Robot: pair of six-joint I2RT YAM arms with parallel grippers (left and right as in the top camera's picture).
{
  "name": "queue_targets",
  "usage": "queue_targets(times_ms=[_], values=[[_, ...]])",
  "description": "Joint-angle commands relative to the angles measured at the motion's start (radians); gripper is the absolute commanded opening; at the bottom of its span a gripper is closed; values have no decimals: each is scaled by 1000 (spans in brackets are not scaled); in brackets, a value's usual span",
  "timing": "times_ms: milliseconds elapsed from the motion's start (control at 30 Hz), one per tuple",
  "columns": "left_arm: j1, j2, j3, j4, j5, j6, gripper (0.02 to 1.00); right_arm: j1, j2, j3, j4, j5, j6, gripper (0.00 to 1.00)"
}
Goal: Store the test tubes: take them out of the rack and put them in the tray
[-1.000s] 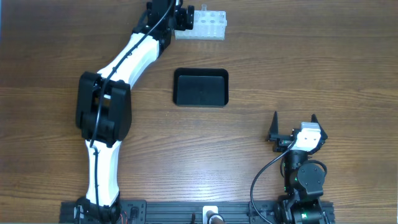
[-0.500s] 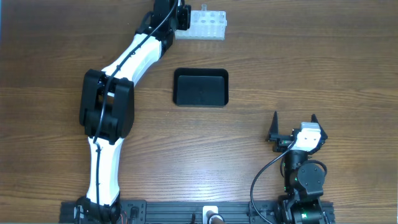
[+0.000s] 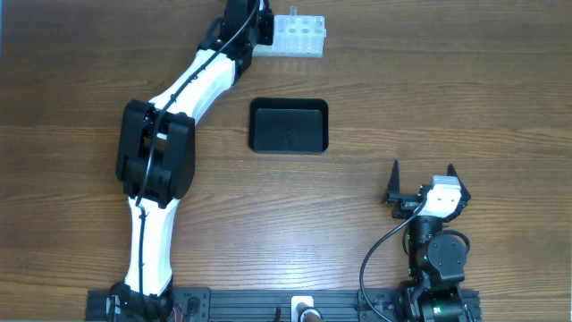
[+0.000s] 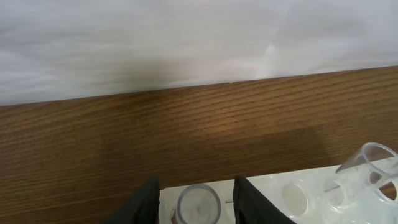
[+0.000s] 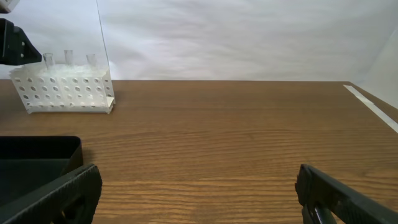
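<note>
Layout | we place the rack (image 3: 298, 36) at the table's (image 3: 500, 107) far edge | tray (image 3: 289, 125) before it, apart | left gripper (image 4: 196, 182) straddling a test tube (image 4: 184, 200) at the rack's left end | right gripper (image 3: 423, 168) nearer, right of the tray.

Over the last second the left arm (image 3: 192, 85) has extended farther up the top view, and its elbow has shifted slightly up and to the right. The left gripper (image 4: 196, 183) has advanced to the left end of the rack (image 3: 299, 36). Its fingers now stand apart on either side of a tube (image 4: 199, 204).
</note>
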Motion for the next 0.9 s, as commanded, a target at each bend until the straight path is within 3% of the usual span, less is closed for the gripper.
queue_targets(times_ms=[33, 533, 900], values=[[-3, 12, 24, 6, -11, 1, 321, -8, -9, -6, -1, -5, 0, 993], [-3, 12, 24, 6, -11, 1, 141, -8, -9, -6, -1, -5, 0, 993], [-3, -4, 24, 6, -16, 1, 128, -8, -9, -6, -1, -5, 0, 993]])
